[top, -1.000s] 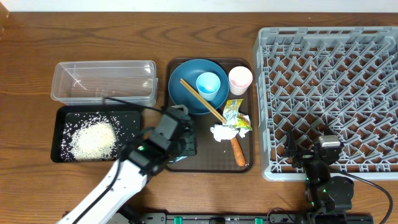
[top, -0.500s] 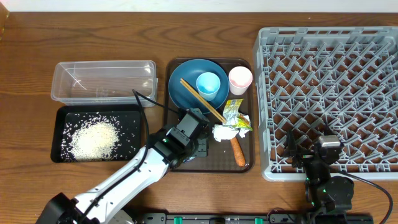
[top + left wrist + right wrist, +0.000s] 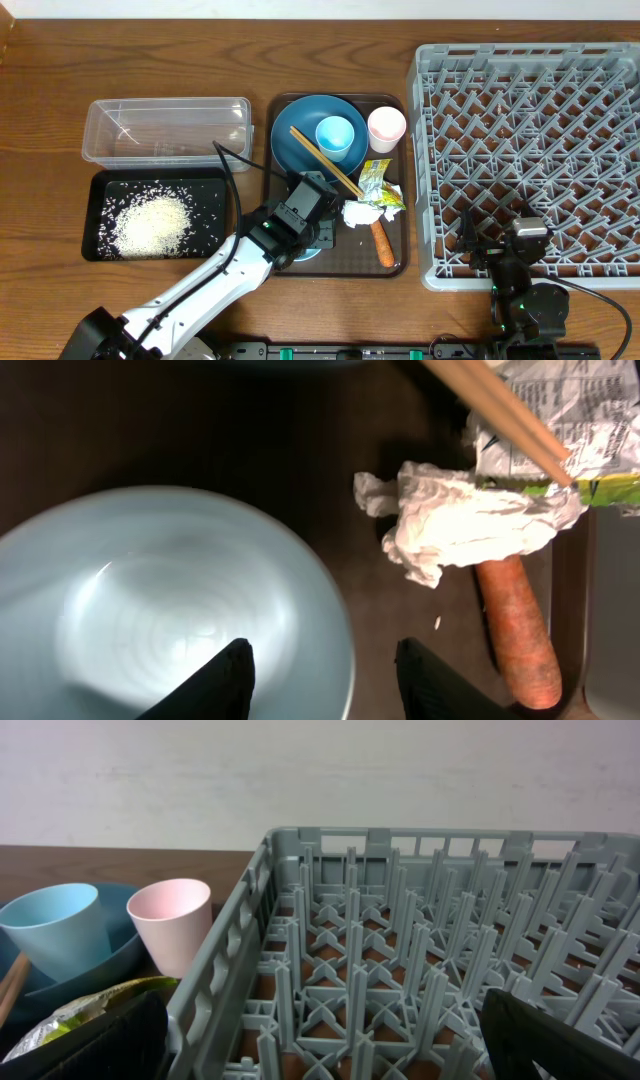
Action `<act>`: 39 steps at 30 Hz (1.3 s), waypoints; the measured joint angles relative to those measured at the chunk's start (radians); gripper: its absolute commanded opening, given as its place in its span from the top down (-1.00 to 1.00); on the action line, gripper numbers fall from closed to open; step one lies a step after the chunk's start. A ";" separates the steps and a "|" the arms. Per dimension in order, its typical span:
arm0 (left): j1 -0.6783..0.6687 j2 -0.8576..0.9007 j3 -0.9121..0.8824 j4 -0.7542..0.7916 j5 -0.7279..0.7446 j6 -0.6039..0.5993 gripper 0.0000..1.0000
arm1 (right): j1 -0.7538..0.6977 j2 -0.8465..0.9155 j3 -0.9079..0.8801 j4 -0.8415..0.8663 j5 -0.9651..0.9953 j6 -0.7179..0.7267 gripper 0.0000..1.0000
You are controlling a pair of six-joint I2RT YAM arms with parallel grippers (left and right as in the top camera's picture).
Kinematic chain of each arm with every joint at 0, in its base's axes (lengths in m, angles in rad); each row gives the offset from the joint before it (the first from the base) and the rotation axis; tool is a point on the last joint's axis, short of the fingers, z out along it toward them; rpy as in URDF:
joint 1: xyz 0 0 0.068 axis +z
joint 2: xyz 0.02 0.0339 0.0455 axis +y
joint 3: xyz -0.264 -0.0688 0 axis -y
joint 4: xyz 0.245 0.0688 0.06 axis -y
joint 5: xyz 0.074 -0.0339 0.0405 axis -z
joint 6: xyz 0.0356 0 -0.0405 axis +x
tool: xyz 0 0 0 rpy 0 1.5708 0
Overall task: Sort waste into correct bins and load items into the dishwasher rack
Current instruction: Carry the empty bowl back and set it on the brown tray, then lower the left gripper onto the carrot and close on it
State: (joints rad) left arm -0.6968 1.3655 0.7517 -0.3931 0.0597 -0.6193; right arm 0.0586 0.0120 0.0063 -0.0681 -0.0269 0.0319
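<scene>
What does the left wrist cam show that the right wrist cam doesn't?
Left wrist only: the pale-blue bowl, the crumpled napkin and the orange food stick, all on the brown tray.
Right wrist only: the grey rack, the light-blue cup, the pink cup, the dark-blue plate that the blue cup stands on, and a pale wall behind.
Both: the yellow-green wrapper and part of the chopsticks.
</scene>
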 measured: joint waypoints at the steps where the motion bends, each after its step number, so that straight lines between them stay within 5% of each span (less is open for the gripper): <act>1: 0.000 0.000 0.005 0.000 -0.001 0.007 0.00 | 0.000 0.000 0.000 0.000 0.000 0.000 -0.99; 12: -0.004 -0.008 0.196 -0.093 0.031 0.039 0.00 | 0.000 0.000 0.000 0.000 0.000 0.000 -0.98; 27: -0.269 0.000 0.203 -0.087 -0.074 -0.216 0.00 | 0.000 0.000 0.000 0.000 0.000 0.000 -0.99; 39: -0.380 0.242 0.203 0.066 -0.190 -0.305 -0.10 | 0.000 0.000 0.000 0.000 0.000 0.000 -0.99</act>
State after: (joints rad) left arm -1.0771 1.6073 0.9546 -0.3275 -0.1299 -0.9241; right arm 0.0586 0.0120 0.0063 -0.0681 -0.0269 0.0319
